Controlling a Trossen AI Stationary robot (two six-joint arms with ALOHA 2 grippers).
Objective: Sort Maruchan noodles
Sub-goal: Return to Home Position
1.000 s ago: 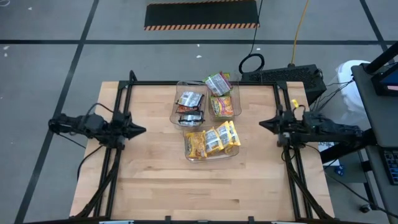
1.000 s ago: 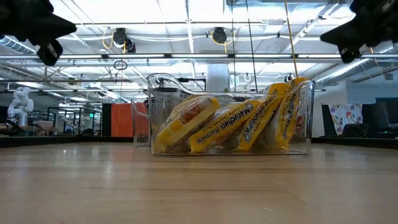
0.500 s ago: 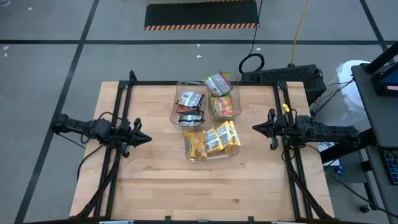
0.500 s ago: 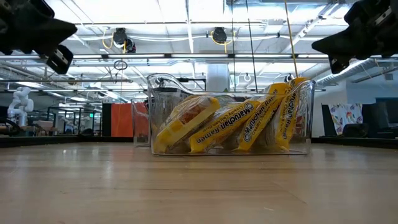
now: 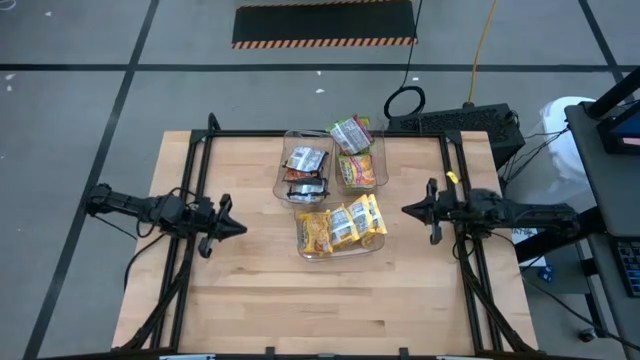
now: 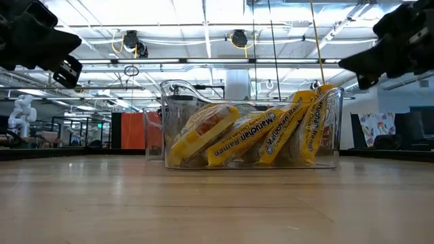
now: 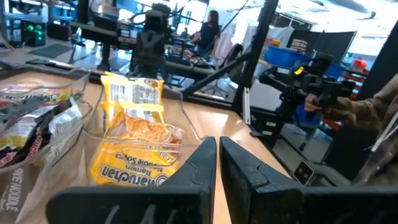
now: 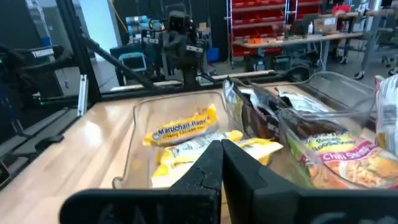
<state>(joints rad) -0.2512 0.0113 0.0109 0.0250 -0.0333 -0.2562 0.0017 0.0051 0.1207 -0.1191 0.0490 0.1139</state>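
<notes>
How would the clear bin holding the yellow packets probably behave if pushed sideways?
The clear bin looks thin-walled and light, so it would likely slide on the smooth wooden table rather than tip. The yellow packets lean loosely inside and may shift.

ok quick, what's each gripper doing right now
left gripper: shut, holding nothing, above the left side of the table
right gripper: shut, holding nothing, above the table's right side

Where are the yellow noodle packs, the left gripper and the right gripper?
yellow noodle packs (image 5: 343,225): high view, on the middle pack's front.
left gripper (image 5: 240,228): high view, at its fingertips.
right gripper (image 5: 404,210): high view, at its fingertips.
</notes>
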